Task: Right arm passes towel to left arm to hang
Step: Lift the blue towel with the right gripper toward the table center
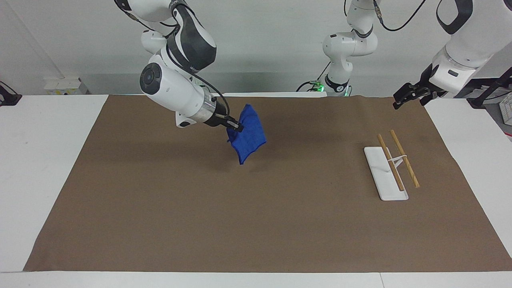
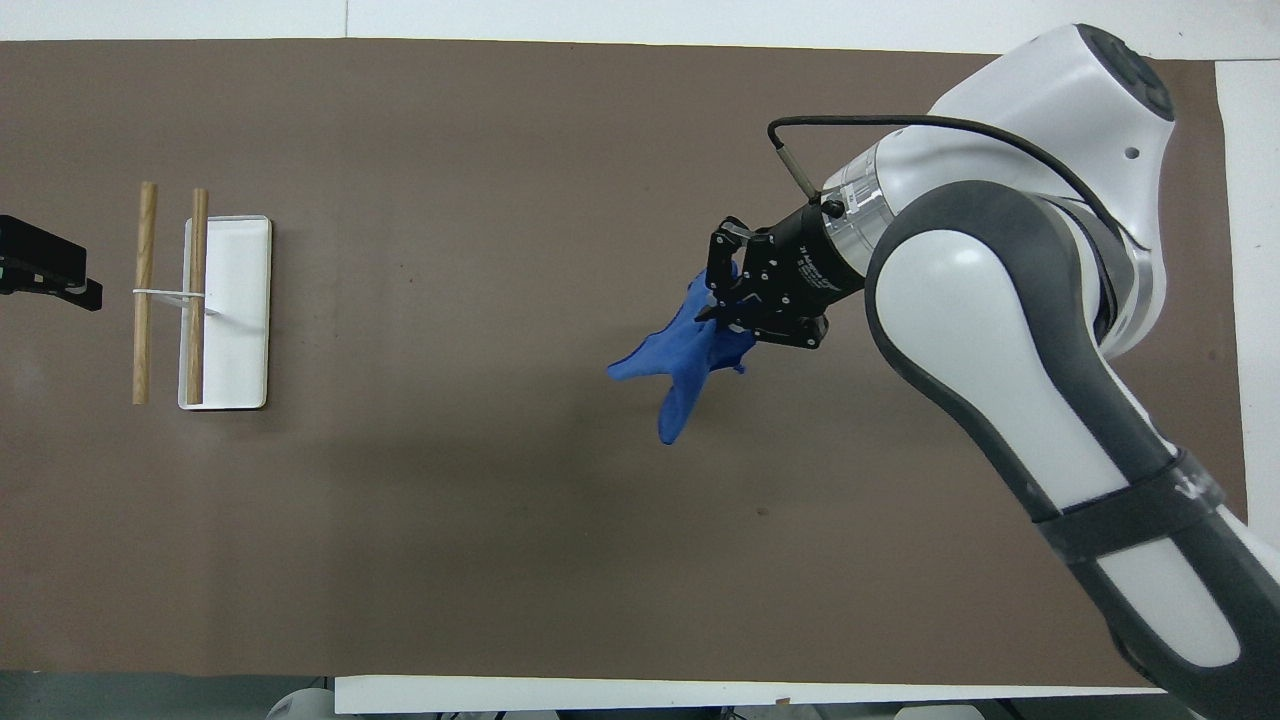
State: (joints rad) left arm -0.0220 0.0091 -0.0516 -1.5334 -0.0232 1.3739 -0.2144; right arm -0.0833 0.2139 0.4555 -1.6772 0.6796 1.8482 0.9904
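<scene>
The right gripper [image 1: 237,129] clenched the blue towel [image 1: 249,135], which hung in the air over the middle of the brown mat [image 1: 256,224] on the desk [image 1: 40,160]. The left gripper [image 1: 402,100] waited, released, above the mat's side edge near the rack [image 1: 390,170].

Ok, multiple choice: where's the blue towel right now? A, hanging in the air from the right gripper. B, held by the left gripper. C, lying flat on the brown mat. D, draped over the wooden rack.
A: the right gripper is shut on the towel, which hangs clear above the brown mat, well short of the wooden rack.
</scene>
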